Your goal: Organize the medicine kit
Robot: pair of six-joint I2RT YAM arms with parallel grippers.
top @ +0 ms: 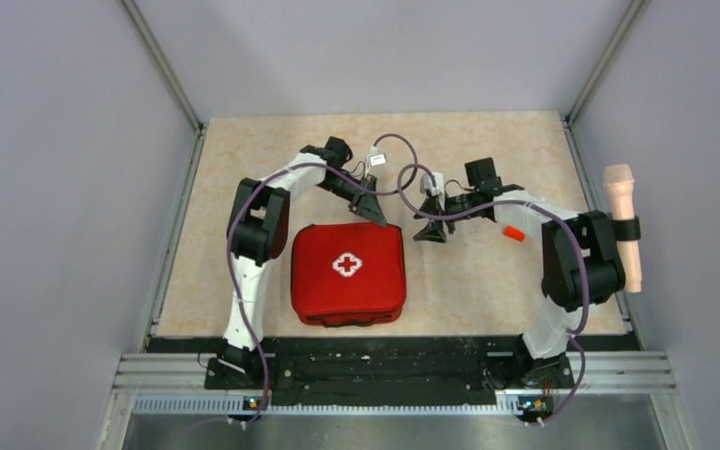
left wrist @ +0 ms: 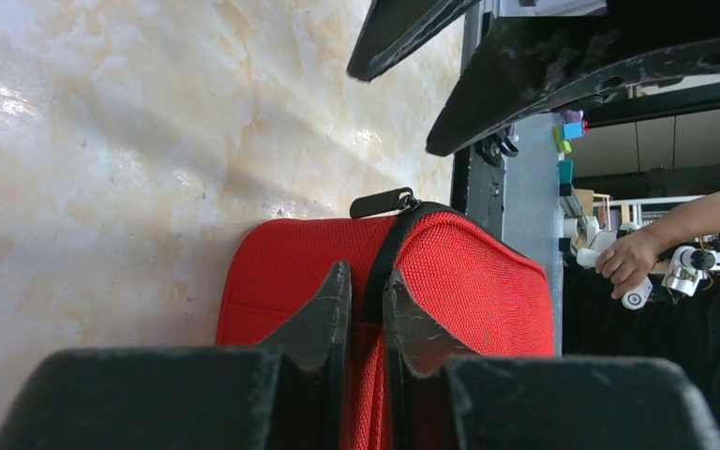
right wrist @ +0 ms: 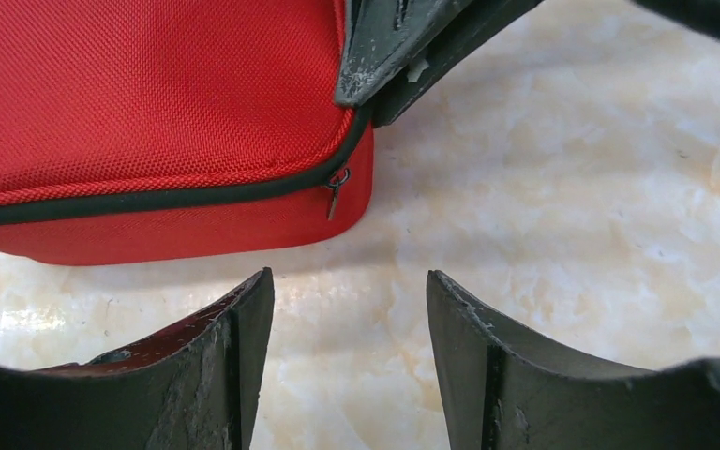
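Medicine kit [top: 348, 274]: square red soft case, white cross up, lying flat, seemingly zipped shut.

Light: bright, even, diffuse from above; top view sharp throughout.
Shadows: soft and short, under the arms and along the kit [top: 348, 274] edges.
Glare: white sheen on the table [left wrist: 103, 187], left edge of both wrist views.
Focus: near fingers [right wrist: 197, 375] slightly soft at the bottom of the frame; right background of the left wrist view hazy.

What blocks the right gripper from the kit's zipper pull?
Probably nothing: the right gripper is open, bare table ahead, though the left gripper pinches the medicine kit close beside the zipper pull.
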